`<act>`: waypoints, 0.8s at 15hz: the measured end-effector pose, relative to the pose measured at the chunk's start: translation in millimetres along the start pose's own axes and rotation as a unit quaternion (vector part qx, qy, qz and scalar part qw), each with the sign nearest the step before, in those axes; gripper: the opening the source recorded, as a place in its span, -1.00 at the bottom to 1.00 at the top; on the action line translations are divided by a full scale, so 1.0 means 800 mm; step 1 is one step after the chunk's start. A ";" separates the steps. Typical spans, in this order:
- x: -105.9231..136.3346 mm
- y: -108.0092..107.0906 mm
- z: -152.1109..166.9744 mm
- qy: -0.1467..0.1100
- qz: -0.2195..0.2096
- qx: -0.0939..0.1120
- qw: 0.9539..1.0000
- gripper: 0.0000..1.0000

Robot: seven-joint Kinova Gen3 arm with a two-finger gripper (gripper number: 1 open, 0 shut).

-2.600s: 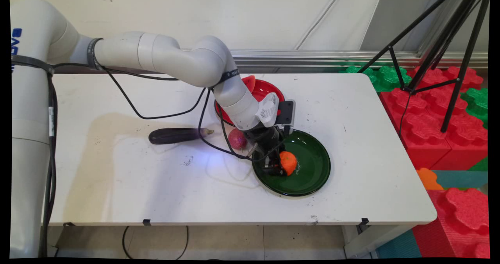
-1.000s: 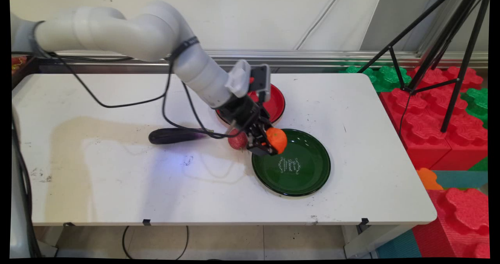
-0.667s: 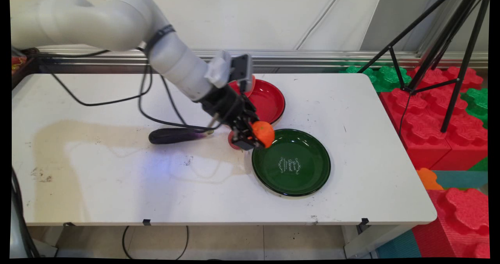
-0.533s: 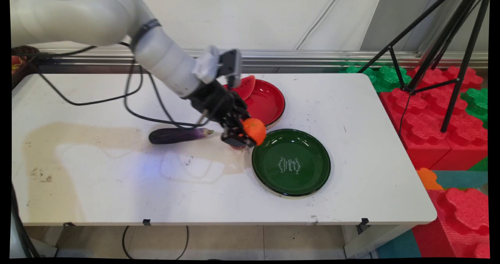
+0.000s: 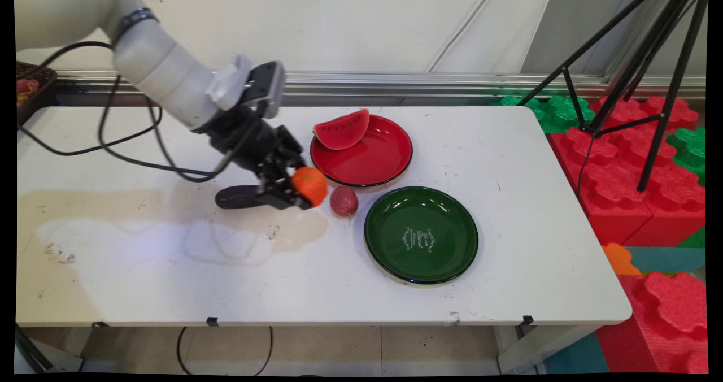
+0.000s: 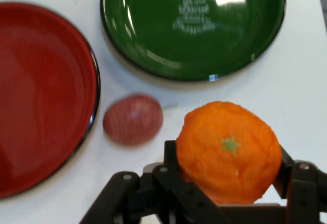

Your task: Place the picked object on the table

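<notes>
Main view: gripper (image 5: 294, 192) with orange (image 5: 310, 186) hides eggplant's (image 5: 237, 196) end

Red foam blocks (image 5: 638, 173) and a black tripod (image 5: 649, 71) beside the table (image 5: 508, 144).

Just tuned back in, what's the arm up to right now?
The end effector is shut on an orange, held above the table in front of the eggplant. The green plate is empty. A small reddish fruit lies between the plates, and a watermelon slice rests on the red plate.
</notes>
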 end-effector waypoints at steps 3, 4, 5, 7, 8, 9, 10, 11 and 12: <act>-0.029 0.001 -0.015 -0.023 0.002 -0.001 1.000 -1.00; -0.037 0.000 -0.017 -0.031 0.002 -0.001 1.000 -1.00; -0.046 0.000 -0.017 -0.040 0.003 -0.002 0.999 -1.00; -0.063 -0.001 -0.014 -0.057 0.001 -0.006 0.998 -1.00; -0.068 -0.001 -0.012 -0.061 0.000 -0.007 0.998 -1.00; -0.075 -0.002 -0.009 -0.068 -0.001 -0.009 0.998 -1.00; -0.080 -0.002 -0.006 -0.073 -0.002 -0.010 0.997 -1.00; -0.087 -0.003 -0.002 -0.079 -0.003 -0.011 0.997 -1.00; -0.090 -0.004 0.002 -0.083 -0.003 -0.012 0.996 -1.00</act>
